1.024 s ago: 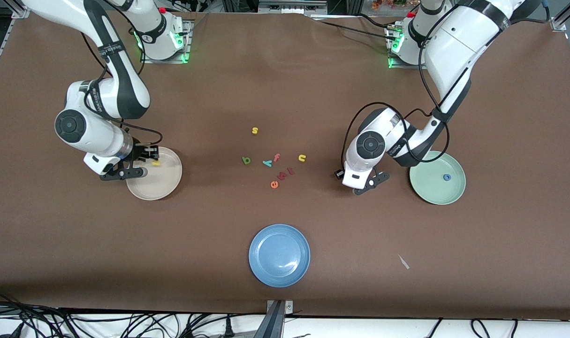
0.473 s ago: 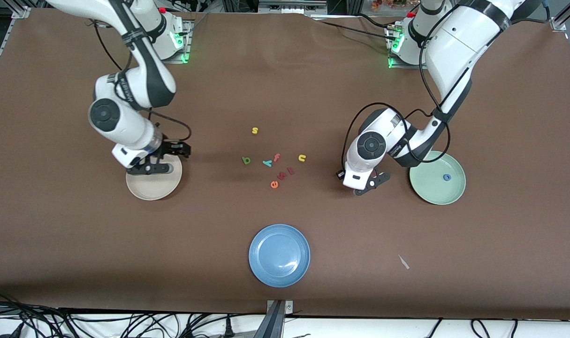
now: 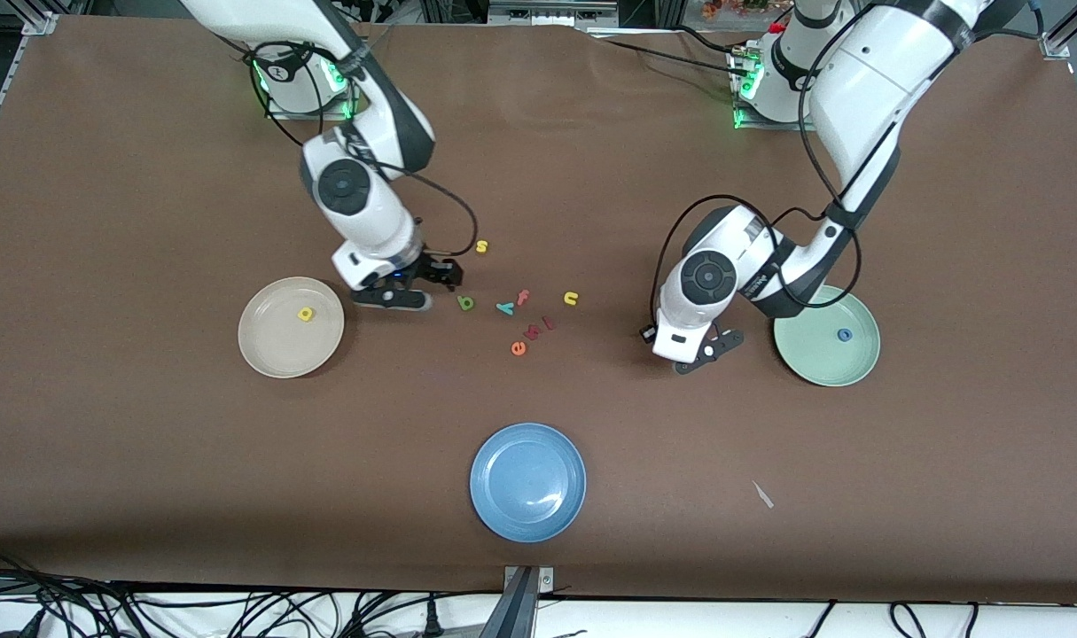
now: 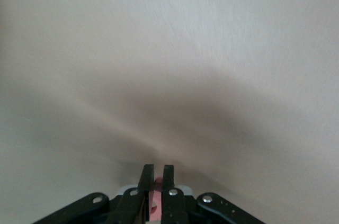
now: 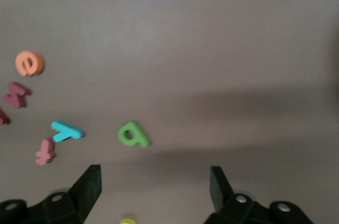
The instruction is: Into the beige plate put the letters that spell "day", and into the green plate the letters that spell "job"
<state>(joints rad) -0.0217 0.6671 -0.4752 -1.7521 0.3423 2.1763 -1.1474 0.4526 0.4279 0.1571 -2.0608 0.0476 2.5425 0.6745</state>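
We see a yellow "d" (image 3: 306, 314) on the beige plate (image 3: 272, 350), a blue "o" (image 3: 845, 335) on the green plate (image 3: 813, 359), and the right gripper (image 3: 414, 288) beside the green "a" (image 3: 466, 303).

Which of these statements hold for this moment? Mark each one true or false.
1. The yellow d lies in the beige plate. True.
2. The blue o lies in the blue plate. False: it lies in the green plate.
3. The right tool is shut on the green a. False: it is open over the table, and the a lies on the table beside it.
4. The left tool is shut on a salmon-red piece. True.
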